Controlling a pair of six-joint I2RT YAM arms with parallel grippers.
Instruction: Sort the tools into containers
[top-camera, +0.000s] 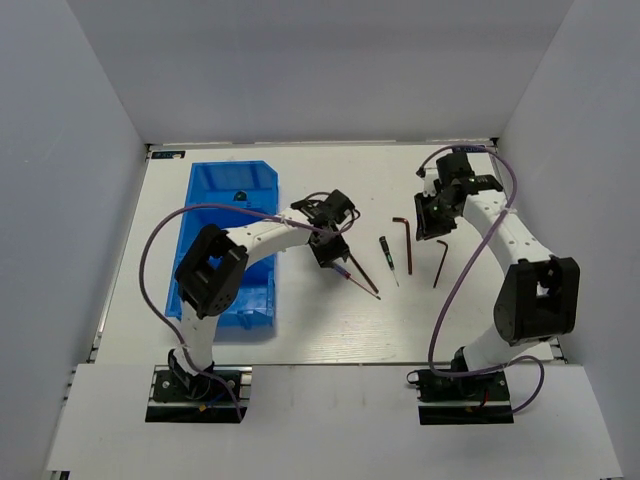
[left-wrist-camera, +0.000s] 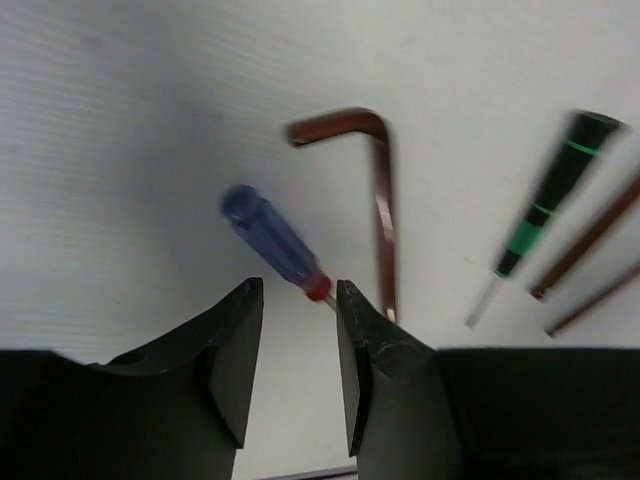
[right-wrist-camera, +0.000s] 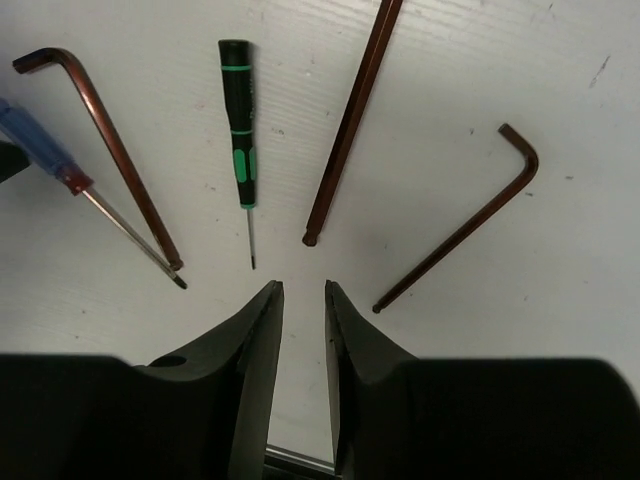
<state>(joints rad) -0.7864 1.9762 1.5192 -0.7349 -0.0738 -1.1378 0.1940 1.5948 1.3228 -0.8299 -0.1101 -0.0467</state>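
**Sizing up the blue-handled screwdriver for a grab**

The thin screwdriver with a see-through blue plastic handle, red collar and bare steel shaft (left-wrist-camera: 275, 243) lay flat on the white table (top-camera: 300, 335). It sat between the translucent blue plastic bin (top-camera: 205, 200) and the other tools. Your left gripper (left-wrist-camera: 297, 300) hung right over it with its jaws roughly half apart and gripping nothing. The red collar sat at the mouth of the gap.

It looked light and stiff. The handle was smooth and round, so probably slippy and prone to roll. You'd likely do best pinching across the handle's middle, not the skinny shaft.

A dark red-brown L-shaped hex key (left-wrist-camera: 380, 200) lay just beside it, long leg close to the collar. I couldn't tell if they touched, and it could get nudged.

Your right gripper (right-wrist-camera: 302, 295) hovered empty, jaws only narrowly apart. Ahead of it lay the slim black-and-green screwdriver (right-wrist-camera: 238, 110) and two more red-brown hex keys (right-wrist-camera: 355, 120).
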